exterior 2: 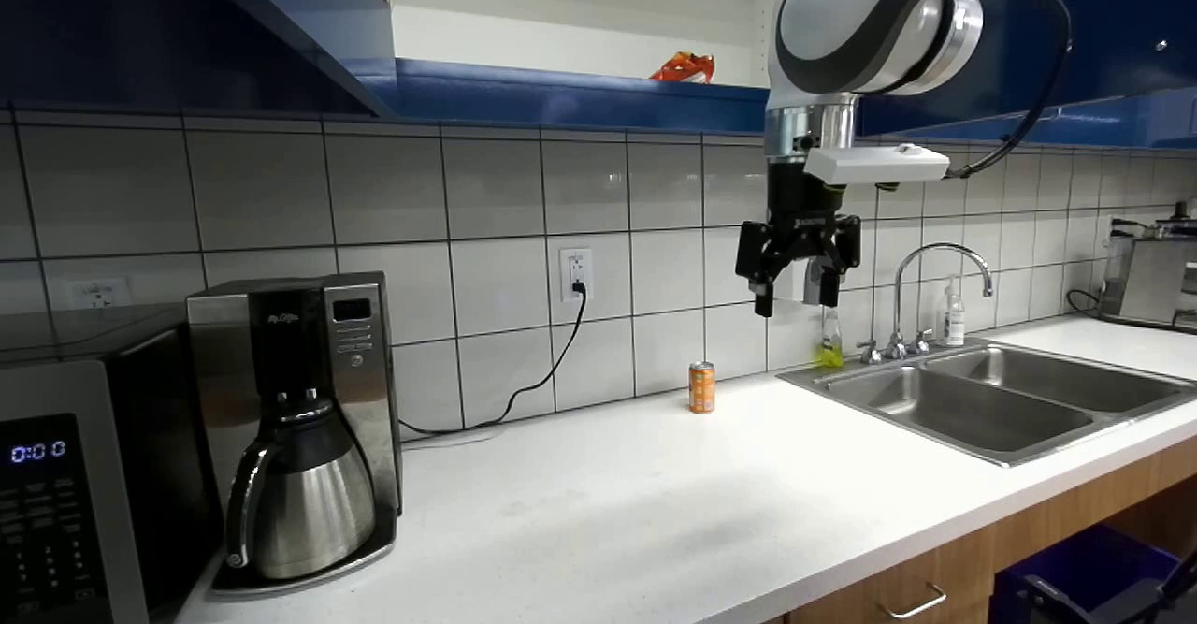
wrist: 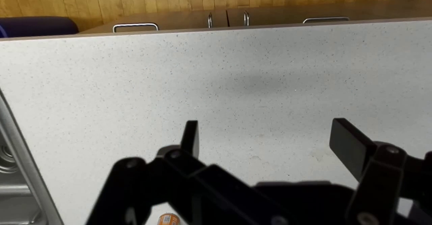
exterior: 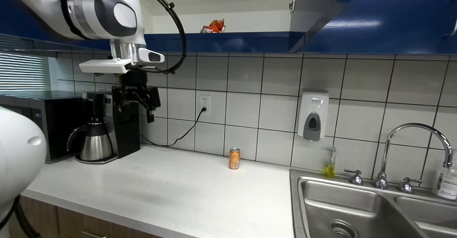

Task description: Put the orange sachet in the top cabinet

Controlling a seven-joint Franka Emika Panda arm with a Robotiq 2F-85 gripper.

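In an exterior view, the wall-hung cabinet with glossy dark blue front and white interior stood open at left. The crumpled, glossy red-orange sachet rested inside, visible above the lower front edge; its long axis could not be determined. It lay higher than the jaws and nearer the tiled wall. The jaws were spread wide, grasping nothing. The white-and-grey jointed arm extended from upper right, its end vertical, jaws directed down over the white worktop. Placement appeared complete; withdrawal was the probable next step.
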